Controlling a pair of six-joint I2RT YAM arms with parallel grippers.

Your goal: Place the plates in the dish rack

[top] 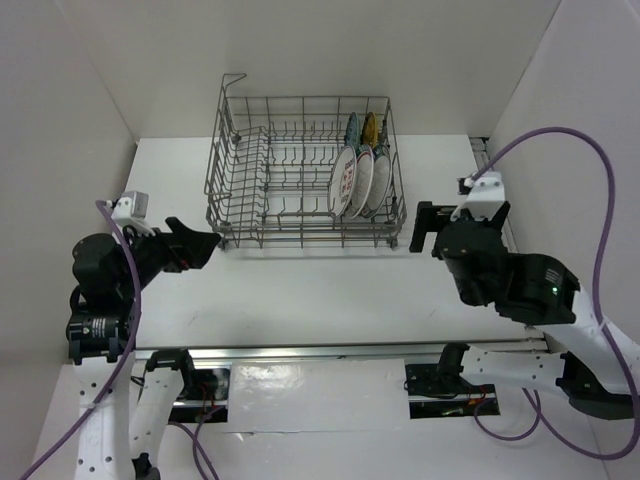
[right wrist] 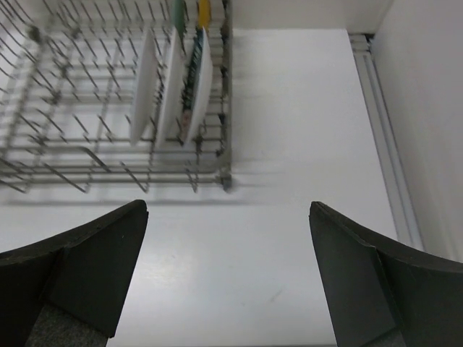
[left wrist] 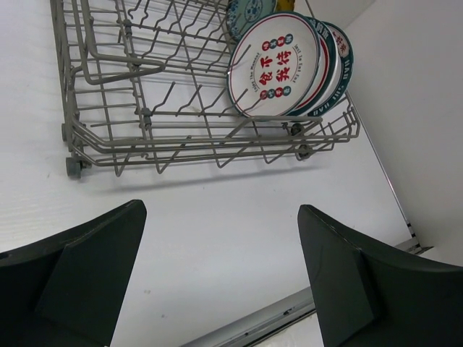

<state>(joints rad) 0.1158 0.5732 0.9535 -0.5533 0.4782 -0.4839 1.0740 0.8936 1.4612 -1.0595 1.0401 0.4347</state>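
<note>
1. The left gripper (left wrist: 221, 213) had its two dark fingers (left wrist: 87, 282) spread wide. They pinched nothing, and only the white table (left wrist: 217, 238) showed in the gap between them.
2. The right gripper (right wrist: 228, 210) was the same: its fingers (right wrist: 94, 267) were wide apart and empty, with the table surface below.
3. In the top view, the left gripper pointed at the near left corner of the dish rack (top: 270, 170). It hung close to that corner, but its wrist camera showed open table between the fingertips and the wire.
4. The right gripper hung just off the rack's near right corner, to the right of the basket and apart from it.
5. The grey wire rack stood on the table toward the far wall, and all five plates stood on edge among the tines at its right end.
6. Three plates made a close row in the near right part:
   - The white plate with red marks (left wrist: 278, 65) faced the open middle of the rack.
   - The white plate with the teal rim (left wrist: 329, 72) stood just behind it.
   - The white plate with the dark blue lettered rim (left wrist: 349, 61) stood nearest the right wall of the rack.
7. Farther back, the teal-blue patterned plate (top: 352, 128) and the yellow plate (top: 369, 127) stood side by side.
8. A purple cable (top: 560, 135) looped above the right arm.
</note>
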